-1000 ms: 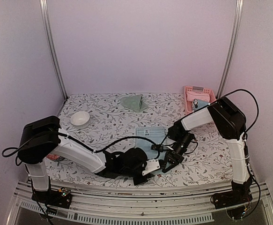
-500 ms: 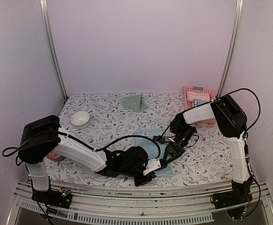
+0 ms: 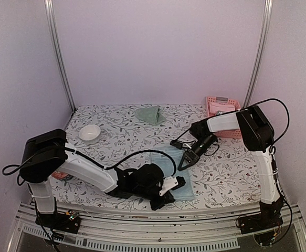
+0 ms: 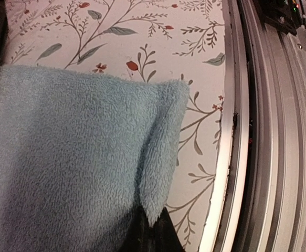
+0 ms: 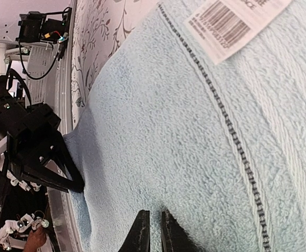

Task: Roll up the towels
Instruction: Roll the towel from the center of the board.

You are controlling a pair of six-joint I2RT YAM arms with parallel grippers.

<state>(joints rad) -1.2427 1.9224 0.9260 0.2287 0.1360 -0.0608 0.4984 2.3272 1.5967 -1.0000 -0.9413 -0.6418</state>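
Note:
The light blue towel [image 3: 169, 160] lies flat near the table's front edge and fills the left wrist view [image 4: 63, 157] and the right wrist view [image 5: 194, 131]. Its white barcode label [image 5: 236, 21] shows in the right wrist view. My left gripper [image 3: 178, 181] is shut on the towel's near corner [image 4: 160, 157], by the table rail. My right gripper [image 3: 183, 161] is slightly open, over the towel's fabric [image 5: 155, 233] further back. The sage-green towel [image 3: 149, 114] lies crumpled at the back of the table, away from both grippers.
A pink slatted basket [image 3: 222, 107] stands at the back right. A white bowl [image 3: 90, 132] sits at the left. A small red object [image 3: 61, 176] lies under the left arm. The metal table rail [image 4: 257, 131] runs close to the left gripper.
My right gripper has moved back from the front edge toward the table's middle, with the blue towel under it. My left gripper has stayed at the near corner.

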